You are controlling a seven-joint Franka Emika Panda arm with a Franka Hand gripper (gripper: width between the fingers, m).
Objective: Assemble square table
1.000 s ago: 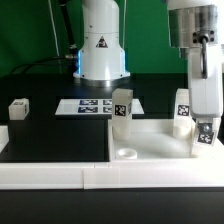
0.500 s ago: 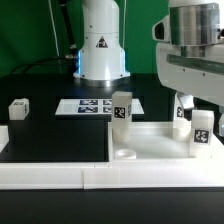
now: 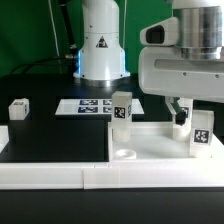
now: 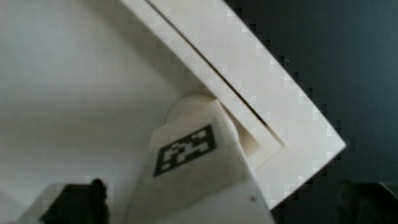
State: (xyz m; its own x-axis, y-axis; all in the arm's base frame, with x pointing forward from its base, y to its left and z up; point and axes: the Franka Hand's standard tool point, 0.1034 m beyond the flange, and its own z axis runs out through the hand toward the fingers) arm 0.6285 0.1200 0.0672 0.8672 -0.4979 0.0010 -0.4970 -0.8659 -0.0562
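The white square slab lies on the exterior view's right, with a round socket showing at its near corner. Three white tagged legs stand upright on it: one at its far left corner, one at the far right, one at the near right. A fourth leg lies on the black table at the left. My gripper hangs open around the top of the near right leg and touches nothing. In the wrist view its dark fingers stand wide apart, with a tagged leg between them on the slab.
The marker board lies in front of the robot base. A long low white border rail runs along the front and up the left side. The black table lies between them.
The gripper was down around the near right leg. It has let go, and the leg stands alone on the slab.
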